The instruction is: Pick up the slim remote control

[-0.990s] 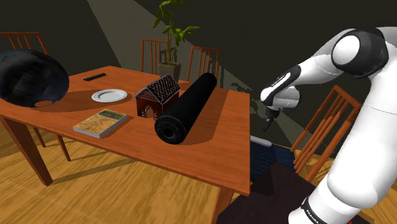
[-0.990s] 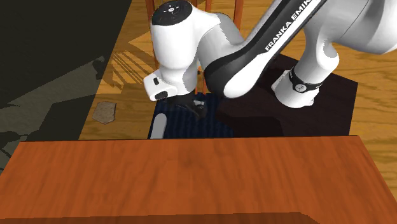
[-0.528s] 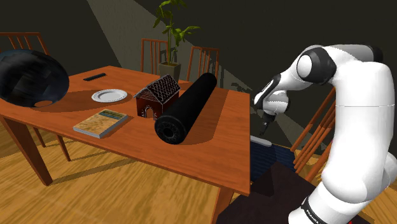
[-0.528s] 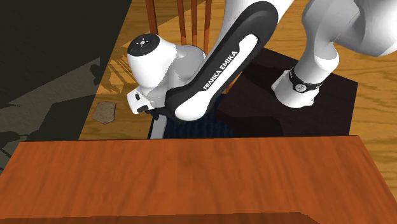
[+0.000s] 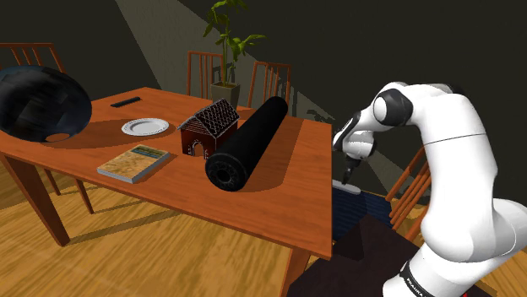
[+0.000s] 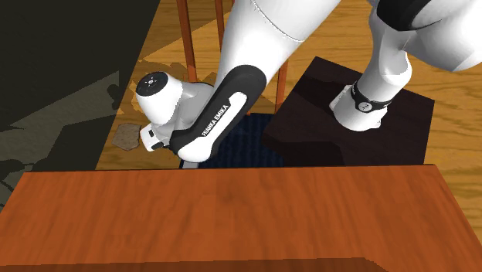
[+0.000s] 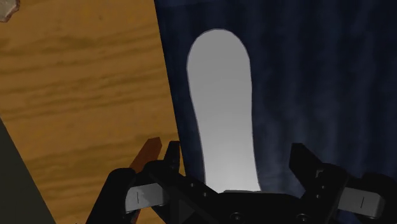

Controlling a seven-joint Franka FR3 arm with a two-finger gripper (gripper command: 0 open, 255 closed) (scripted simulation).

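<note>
Pale grey and unmarked, the slim remote control [image 7: 219,114] lies flat on a chair's dark blue seat [image 7: 318,76], close to the seat's edge, with the wooden floor [image 7: 83,95] below. The black gripper [image 7: 235,151] points down at it, its fingers spread wide on either side of the remote's near end and touching nothing. In the shoulder view the gripper [image 5: 345,175] hangs just past the end of the wooden table [image 5: 287,202], above the chair's seat. Black letters on the white forearm [image 6: 212,124] read FRANKA EMIKA. A book [image 5: 133,163] lies on the table, its cover too small to read.
</note>
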